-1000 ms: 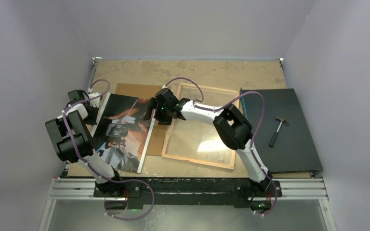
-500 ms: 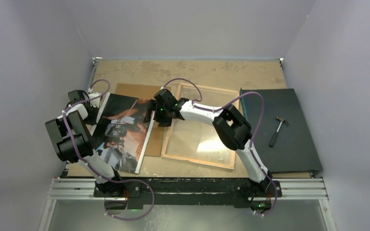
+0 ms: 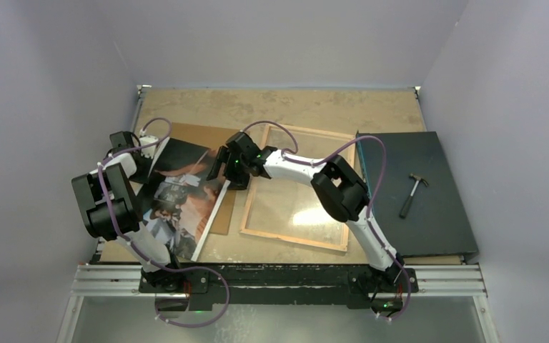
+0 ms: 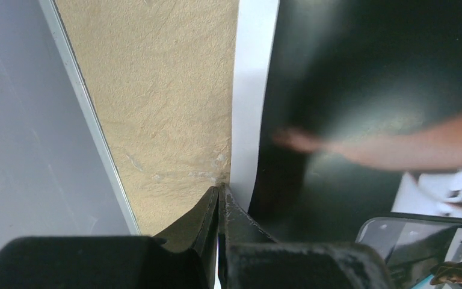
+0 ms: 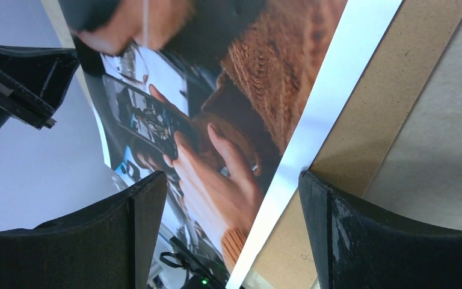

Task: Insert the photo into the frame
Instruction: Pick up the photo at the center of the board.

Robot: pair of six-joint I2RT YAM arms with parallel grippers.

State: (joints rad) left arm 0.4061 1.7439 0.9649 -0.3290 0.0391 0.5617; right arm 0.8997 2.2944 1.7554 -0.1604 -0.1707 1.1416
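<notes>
Inside left claw (image 4: 218, 192): edge of photo (image 4: 367, 90)

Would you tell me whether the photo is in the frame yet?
Out. The photo sits left of the frame, over the board, its edge pinched in the shut left hand.

Lab test cell: plain lilac wall panels (image 3: 293, 43) are boxing in a brown tabletop (image 3: 293, 107), where cabled robot arms (image 3: 339, 189) are standing bolted along an aluminium rail (image 3: 443, 280).
</notes>
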